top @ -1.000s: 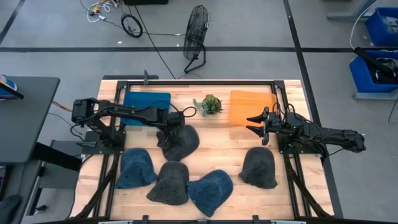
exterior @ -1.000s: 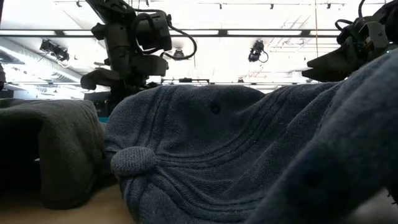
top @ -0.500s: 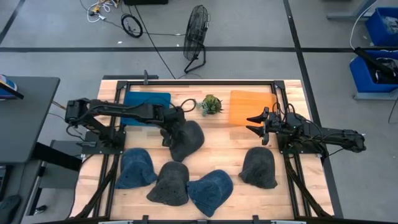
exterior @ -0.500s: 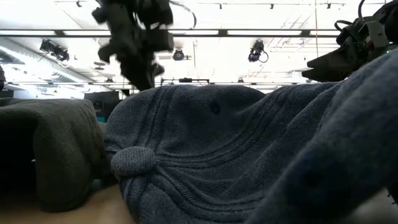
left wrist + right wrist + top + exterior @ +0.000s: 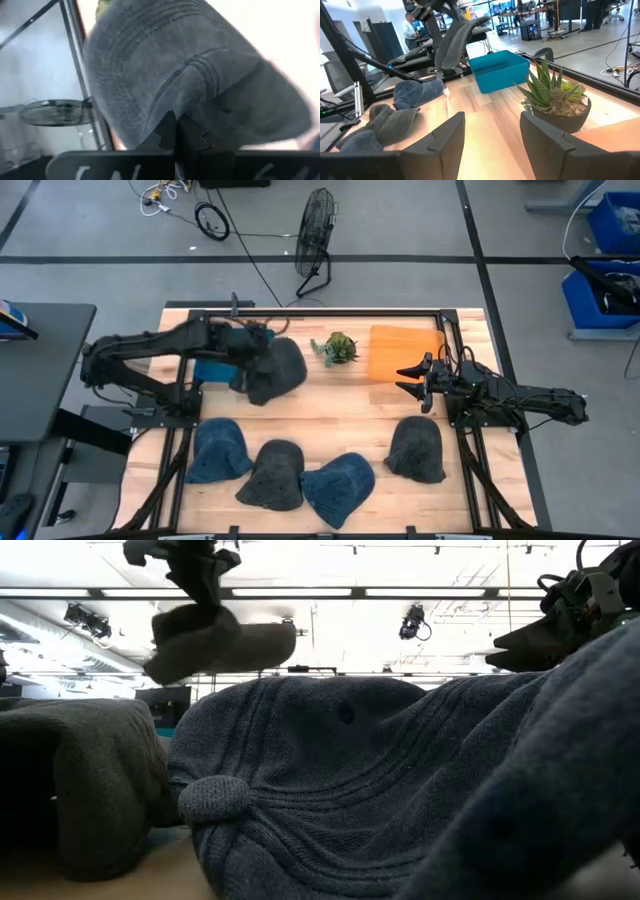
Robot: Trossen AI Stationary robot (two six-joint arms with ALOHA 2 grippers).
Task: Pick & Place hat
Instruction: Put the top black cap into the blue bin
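Observation:
My left gripper [image 5: 176, 124] is shut on a dark grey hat [image 5: 272, 370], which is in the air beside the blue tray [image 5: 214, 343] at the table's far left. In the low view this hat [image 5: 215, 640] hangs high under the gripper [image 5: 195, 565]. My right gripper [image 5: 413, 381] waits open at the table's right, near the orange tray [image 5: 405, 348]; its fingers [image 5: 445, 135] frame bare wood. Several other hats lie crown-up along the near side: blue [image 5: 218, 450], dark grey [image 5: 272, 473], blue [image 5: 340, 485], dark grey [image 5: 417, 448]. My left gripper pinches a puckered fold of the hat's crown cloth [image 5: 192, 82] between its two shut fingers [image 5: 167, 127]. The fingers come from above. The hat is lifted clear of the table and hangs below the gripper, tilted [image 5: 230, 645].
A small potted plant [image 5: 338, 347] stands at the far middle, between the two trays, close to the carried hat. A black frame [image 5: 320, 312] runs round the table's far edge and sides. Bare wood shows mid-table [image 5: 350, 415]. A person shows in the room beyond [image 5: 410, 27].
My left gripper has risen and swung from mid-table toward the far left edge and the blue tray, and has shut. The dark grey hat has gone with it: it lay on the wood a second ago and now hangs clear of the table.

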